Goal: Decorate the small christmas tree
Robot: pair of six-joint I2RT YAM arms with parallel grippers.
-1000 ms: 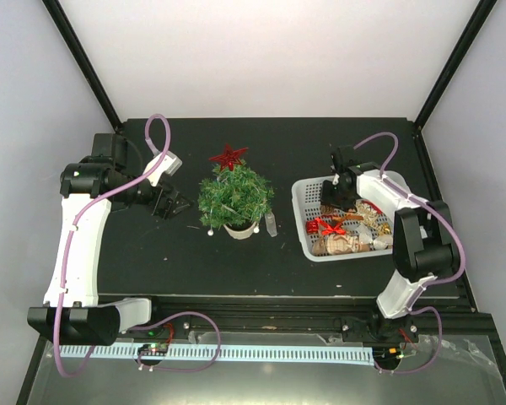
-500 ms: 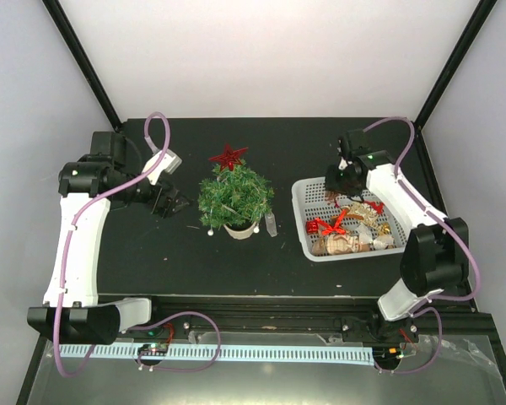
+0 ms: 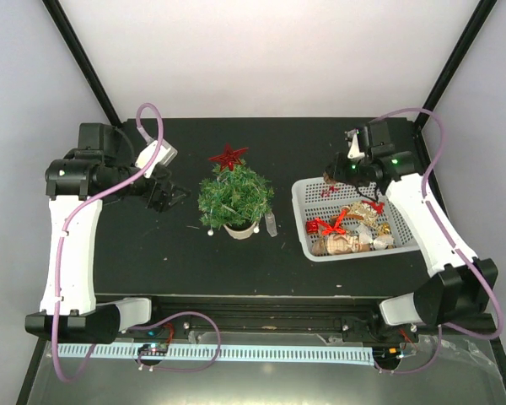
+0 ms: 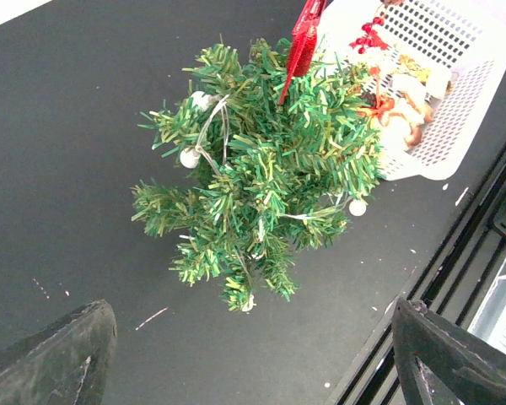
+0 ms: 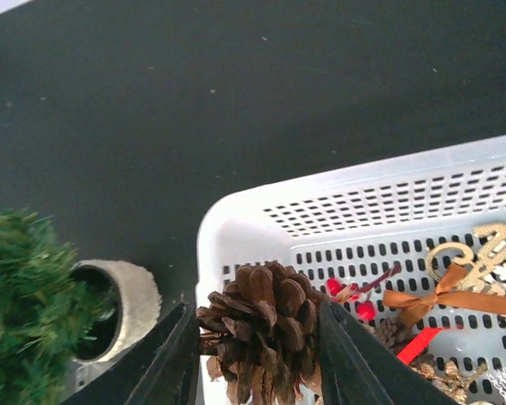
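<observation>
At the left side of the black table (image 3: 135,253), the left gripper (image 3: 170,196) hangs just beside the small christmas tree (image 3: 234,198) with its jaws spread wide and nothing between them, aimed at the branches. Mid-table, the tree stands upright on its whitish base (image 5: 133,302), a red star (image 3: 228,157) on its tip and a string of white beads (image 4: 190,157) among the needles. To its right sits the white basket (image 3: 307,245) of ornaments, and above that basket's far left corner the right gripper (image 3: 339,175) pinches a brown pine cone (image 5: 266,321) between its two fingers, lifted clear of the rim. The step in hand looks like carrying the cone across to the tree. It should travel high enough to clear the basket wall, come down into a dense patch of branches away from the star, and be pushed gently so the scales catch. The free left gripper could steady the light tree, which may tip under a sideways push.
</observation>
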